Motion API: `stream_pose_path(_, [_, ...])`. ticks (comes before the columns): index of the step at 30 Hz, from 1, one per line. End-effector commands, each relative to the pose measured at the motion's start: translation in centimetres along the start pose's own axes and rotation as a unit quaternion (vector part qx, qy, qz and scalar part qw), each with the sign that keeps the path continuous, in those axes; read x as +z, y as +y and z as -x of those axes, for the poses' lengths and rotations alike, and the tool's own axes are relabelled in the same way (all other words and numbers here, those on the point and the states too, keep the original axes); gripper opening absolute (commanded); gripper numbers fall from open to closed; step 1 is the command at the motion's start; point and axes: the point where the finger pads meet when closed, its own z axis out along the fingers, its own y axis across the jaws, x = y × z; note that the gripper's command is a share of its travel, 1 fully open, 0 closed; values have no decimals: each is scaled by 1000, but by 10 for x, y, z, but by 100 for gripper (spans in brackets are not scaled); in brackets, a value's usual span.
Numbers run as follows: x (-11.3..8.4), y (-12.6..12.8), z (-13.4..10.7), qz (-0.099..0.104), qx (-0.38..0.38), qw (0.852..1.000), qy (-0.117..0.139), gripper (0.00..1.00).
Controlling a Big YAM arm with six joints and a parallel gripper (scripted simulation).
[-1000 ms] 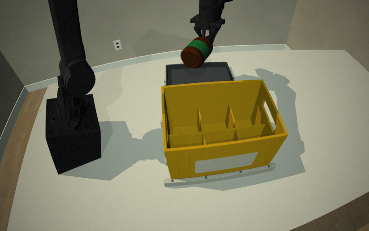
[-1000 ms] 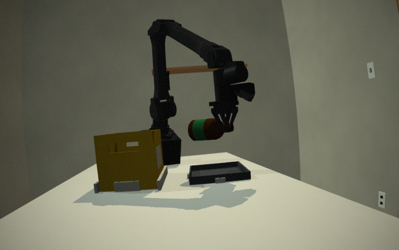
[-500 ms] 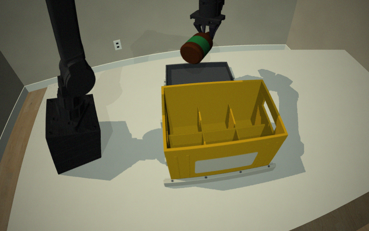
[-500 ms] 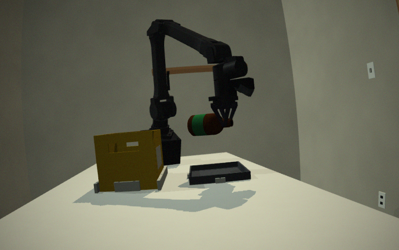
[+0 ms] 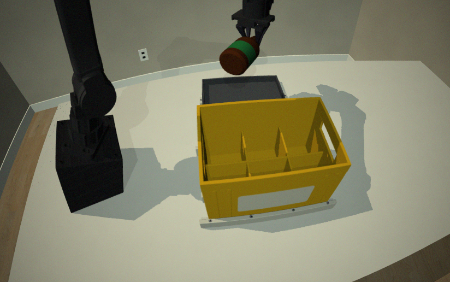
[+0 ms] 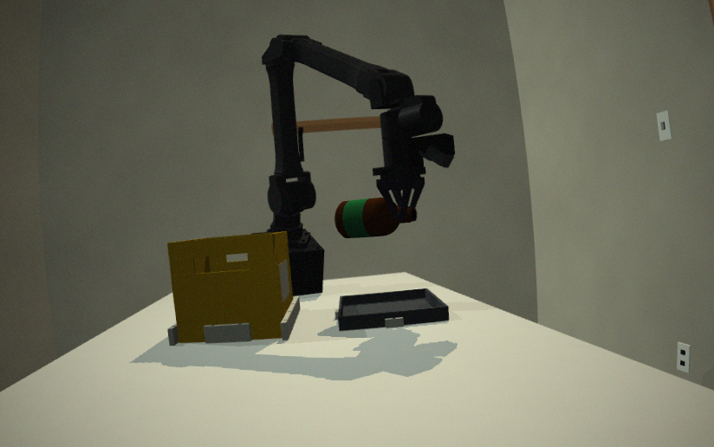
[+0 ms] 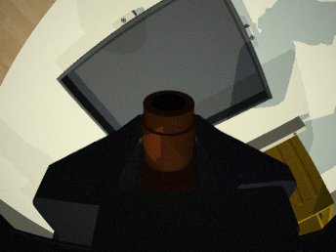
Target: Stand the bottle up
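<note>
A brown bottle [image 5: 236, 59] [image 6: 368, 217] with a green label band hangs in the air, lying nearly level. My gripper [image 5: 253, 39] [image 6: 401, 210] is shut on the bottle's neck [image 7: 168, 133] and holds it high above the dark grey tray [image 5: 242, 79] [image 6: 392, 314] [image 7: 163, 50]. The tray holds nothing. In the wrist view the bottle's mouth faces the camera. The yellow crate [image 5: 265, 186] [image 6: 226, 300] [image 7: 307, 199] stands beside the tray.
The crate has inner dividers and side handle holes, with grey strips [image 5: 265, 216] [image 6: 226, 333] at its base. The arm's black base block [image 5: 88, 162] [image 6: 305, 265] stands at the table's left. The table edge [image 5: 46, 103] runs behind the tray.
</note>
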Motion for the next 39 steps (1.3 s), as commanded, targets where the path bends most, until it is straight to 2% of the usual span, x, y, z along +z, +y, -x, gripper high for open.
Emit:
stream_pose_path(1, [-39,-6,25,-15,2,999,-37,0])
stream_pose_path(39, [-43,-6,25,-15,2,999,-37,0])
